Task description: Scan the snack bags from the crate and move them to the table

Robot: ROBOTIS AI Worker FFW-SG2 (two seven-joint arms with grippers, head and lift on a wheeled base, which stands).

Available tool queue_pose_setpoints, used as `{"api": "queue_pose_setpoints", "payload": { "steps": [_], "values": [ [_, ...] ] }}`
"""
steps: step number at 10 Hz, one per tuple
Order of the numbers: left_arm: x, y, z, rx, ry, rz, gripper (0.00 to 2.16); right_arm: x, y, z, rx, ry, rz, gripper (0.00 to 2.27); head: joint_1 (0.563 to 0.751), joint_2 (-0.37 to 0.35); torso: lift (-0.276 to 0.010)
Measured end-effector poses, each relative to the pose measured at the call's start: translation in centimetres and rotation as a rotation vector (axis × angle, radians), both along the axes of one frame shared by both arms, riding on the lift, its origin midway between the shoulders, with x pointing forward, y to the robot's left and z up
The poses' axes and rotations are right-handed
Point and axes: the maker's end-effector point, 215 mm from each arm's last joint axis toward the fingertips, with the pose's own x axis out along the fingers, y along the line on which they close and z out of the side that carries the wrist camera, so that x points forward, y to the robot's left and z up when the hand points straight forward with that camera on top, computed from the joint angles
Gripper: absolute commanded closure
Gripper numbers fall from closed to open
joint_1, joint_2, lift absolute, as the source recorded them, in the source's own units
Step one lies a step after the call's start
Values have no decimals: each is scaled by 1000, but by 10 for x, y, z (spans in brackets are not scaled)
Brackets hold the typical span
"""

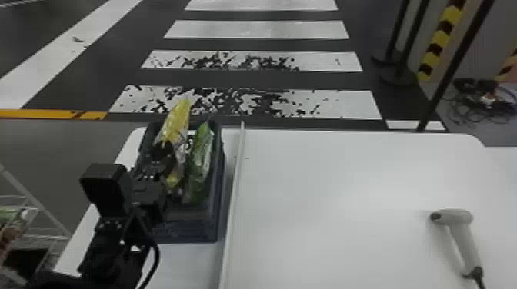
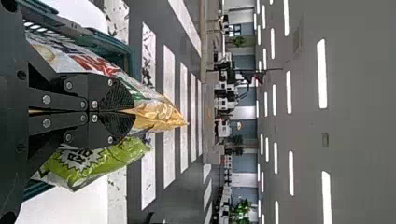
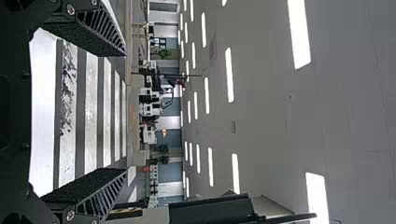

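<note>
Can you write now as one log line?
left gripper: gripping yellow bag; green bag: in crate; scanner: on table; right gripper: open

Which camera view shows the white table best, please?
The head view: it takes in a broad stretch of the white table, with the handheld scanner on it. The left wrist view shows parts beside the crate, the right wrist view a strip beyond the right pincer.

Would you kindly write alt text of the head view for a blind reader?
The robot's left arm has its jaws closed on a yellow snack bag beside a green bag in a dark crate on a white table. A scanner lies at right.
</note>
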Motion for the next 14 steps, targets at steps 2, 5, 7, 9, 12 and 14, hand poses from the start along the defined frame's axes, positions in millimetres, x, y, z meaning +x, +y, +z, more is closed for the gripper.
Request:
{"api": "queue_pose_setpoints", "payload": {
  "steps": [2,5,7,9,12,14],
  "values": [
    [-7,1,27,45,-35,6,1889,0,2,0,5,1,3,110,695,63,-95],
    [-21,-11,63,63,-54,-32,1889,0,5,0,9,1,8,110,695,54,-95],
    [-28,-40,82,42,-65,-89,1889,-1,9,-1,10,2,14,110,695,21,-95],
    [-39,-69,104,42,-69,-151,1889,-1,9,-1,11,2,14,110,695,-38,-95],
    [-54,-95,134,72,-86,-199,1889,0,11,-1,16,2,16,110,695,-89,-95],
    [-63,-117,138,99,-81,-242,1889,1,12,-1,18,0,17,110,695,-128,-95]
  ]
}}
